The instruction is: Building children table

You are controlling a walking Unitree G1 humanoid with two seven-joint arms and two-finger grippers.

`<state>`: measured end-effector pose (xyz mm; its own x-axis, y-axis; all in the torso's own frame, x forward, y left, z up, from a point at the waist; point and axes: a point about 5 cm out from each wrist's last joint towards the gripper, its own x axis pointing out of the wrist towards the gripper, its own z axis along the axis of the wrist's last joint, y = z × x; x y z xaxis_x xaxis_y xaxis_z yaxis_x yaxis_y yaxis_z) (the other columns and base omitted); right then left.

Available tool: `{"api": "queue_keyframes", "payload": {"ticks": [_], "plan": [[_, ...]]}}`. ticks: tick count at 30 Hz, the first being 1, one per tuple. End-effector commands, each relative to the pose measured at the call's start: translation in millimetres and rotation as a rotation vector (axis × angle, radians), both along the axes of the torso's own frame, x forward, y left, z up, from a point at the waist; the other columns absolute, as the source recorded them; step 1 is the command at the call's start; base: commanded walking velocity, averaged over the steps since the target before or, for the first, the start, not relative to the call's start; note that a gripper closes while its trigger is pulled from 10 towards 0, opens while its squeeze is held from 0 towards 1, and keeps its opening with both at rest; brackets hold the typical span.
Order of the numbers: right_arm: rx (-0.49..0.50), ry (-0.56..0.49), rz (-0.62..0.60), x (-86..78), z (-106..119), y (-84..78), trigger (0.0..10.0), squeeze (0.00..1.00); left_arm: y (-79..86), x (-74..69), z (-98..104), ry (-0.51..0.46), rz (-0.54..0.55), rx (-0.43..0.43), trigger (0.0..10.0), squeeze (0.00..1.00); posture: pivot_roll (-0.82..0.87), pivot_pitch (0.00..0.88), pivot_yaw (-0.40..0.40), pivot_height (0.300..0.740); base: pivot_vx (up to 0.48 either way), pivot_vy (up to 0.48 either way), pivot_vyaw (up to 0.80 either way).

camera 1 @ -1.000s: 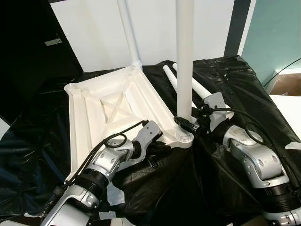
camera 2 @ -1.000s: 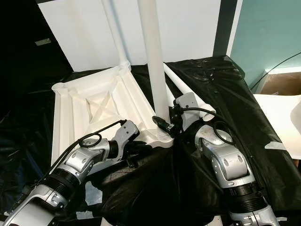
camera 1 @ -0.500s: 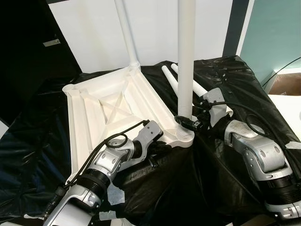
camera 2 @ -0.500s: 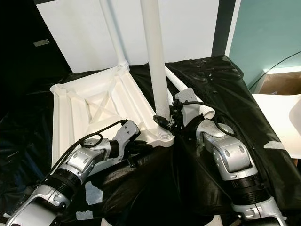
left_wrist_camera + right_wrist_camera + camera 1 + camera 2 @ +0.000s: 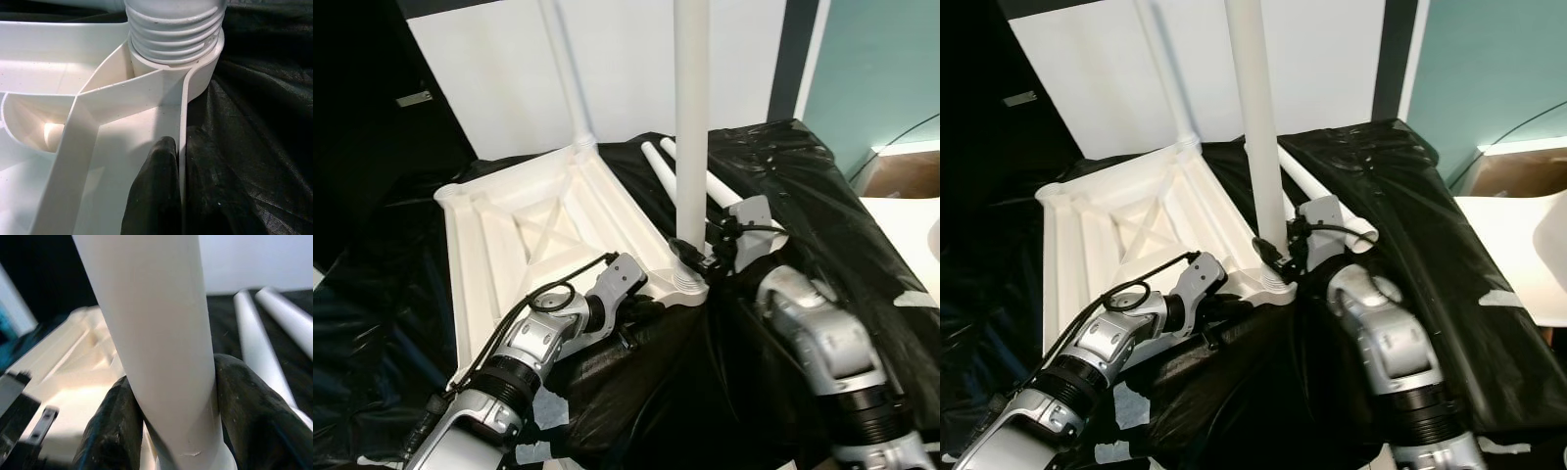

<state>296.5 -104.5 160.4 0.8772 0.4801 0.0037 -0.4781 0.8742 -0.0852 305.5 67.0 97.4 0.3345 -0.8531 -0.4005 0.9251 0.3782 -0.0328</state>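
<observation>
— Two legs stand up from the table top so far, is that right?

— Yes. The white plastic table top [image 5: 548,220] lies upside down on my worktop [image 5: 822,211], ribbed underside up, with a moulded cross of stiffening ribs in the middle. One smooth round leg [image 5: 690,127] rises from the corner socket at the centre of the frame; a second upright leg [image 5: 566,78] stands in the far corner, toward the upper left.

— Where is your right pincer?

— My right pincer [image 5: 168,416] is clamped round the near leg just above its base, one black finger on each side of the tube, both pressed to its matte white surface.

— And the left?

— My left pincer [image 5: 178,188] pinches the thin rim wall of the table top, close to the threaded, ringed socket [image 5: 173,27]; the wall stands between its two rubbery fingers.

— Anything else on the worktop?

— It is draped in crinkled, glossy black plastic sheeting. Two spare legs [image 5: 700,181] lie side by side on it behind the near leg, right of centre.
</observation>
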Motion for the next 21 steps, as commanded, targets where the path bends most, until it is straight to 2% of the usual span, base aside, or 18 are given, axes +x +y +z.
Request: {"api": "queue_keyframes", "payload": {"ticks": [1, 3, 9, 10, 11, 12, 15, 16, 17, 18, 20, 21], "plan": [[-0.029, 0.104, -0.029, -0.4, -27.8, 3.2, 10.0, 0.0, -6.3, -10.0, -14.6, 0.073, -0.028, 0.006, 10.0, 0.0, -0.06, 0.0, 0.13, 0.74, 0.0, 0.0, 0.0], [-0.012, 0.079, -0.002, -3.2, -30.4, 14.9, 10.0, 0.0, -5.5, -11.0, -14.6, 0.079, -0.029, 0.006, 10.0, 0.0, -0.04, 0.0, 0.129, 0.74, 0.0, 0.0, 0.0], [0.005, 0.061, -0.005, -2.4, -28.7, 24.7, 10.0, 0.0, 1.2, -11.4, -16.3, 0.085, -0.01, 0.012, 10.0, 0.0, -0.03, 0.0, 0.119, 0.74, 0.0, 0.0, 0.0], [-0.002, 0.053, -0.006, -2.0, -27.8, 25.1, 10.0, 0.53, 2.6, -11.8, -17.3, 0.087, -0.003, 0.011, 10.0, 0.0, -0.03, 0.0, 0.115, 0.74, 0.0, 0.0, 0.0], [-0.002, 0.053, -0.006, -2.0, -27.8, 25.1, 10.0, 0.53, 2.6, -11.8, -17.3, 0.087, -0.003, 0.011, 10.0, 0.0, -0.03, 0.0, 0.115, 0.74, 0.0, 0.0, 0.0], [0.002, 0.053, -0.001, -2.1, -27.0, 24.6, 10.0, 1.0, 3.0, -12.2, -18.0, 0.089, 0.002, 0.009, 10.0, 0.0, -0.03, 0.0, 0.11, 0.74, 0.0, 0.0, 0.0], [-0.014, 0.008, 0.047, -4.2, -23.2, 21.7, 10.0, 1.0, 1.5, -13.2, -19.5, 0.092, 0.007, 0.003, 10.0, 0.0, -0.04, 0.0, 0.101, 0.74, 0.0, 0.0, 0.0], [-0.028, -0.012, 0.065, -5.2, -22.0, 20.1, 10.0, 0.37, 0.6, -13.2, -19.7, 0.092, 0.009, 0.001, 10.0, 0.0, -0.04, 0.0, 0.101, 0.74, 0.0, 0.0, 0.0], [-0.028, -0.012, 0.065, -5.2, -22.0, 20.1, 10.0, 0.37, 0.6, -13.2, -19.7, 0.092, 0.009, 0.001, 10.0, 0.0, -0.04, 0.0, 0.101, 0.74, 0.0, 0.0, 0.0], [-0.042, -0.034, 0.082, -6.0, -21.3, 17.6, 10.0, 0.0, -0.4, -13.2, -20.0, 0.092, 0.01, 0.0, 10.0, 0.0, -0.04, 0.0, 0.097, 0.74, 0.0, 0.0, 0.0], [-0.051, -0.046, 0.091, -6.5, -20.9, 15.9, 10.0, 0.0, -1.0, -13.2, -20.1, 0.093, 0.01, -0.001, 10.0, 0.0, -0.04, 0.0, 0.097, 0.74, 0.0, 0.0, 0.0], [-0.071, -0.07, 0.107, -6.0, -18.9, 9.7, 10.0, 0.0, -2.5, -13.0, -20.4, 0.093, 0.01, -0.002, 10.0, 0.0, -0.04, 0.0, 0.097, 0.74, 0.0, 0.0, 0.0]]}}
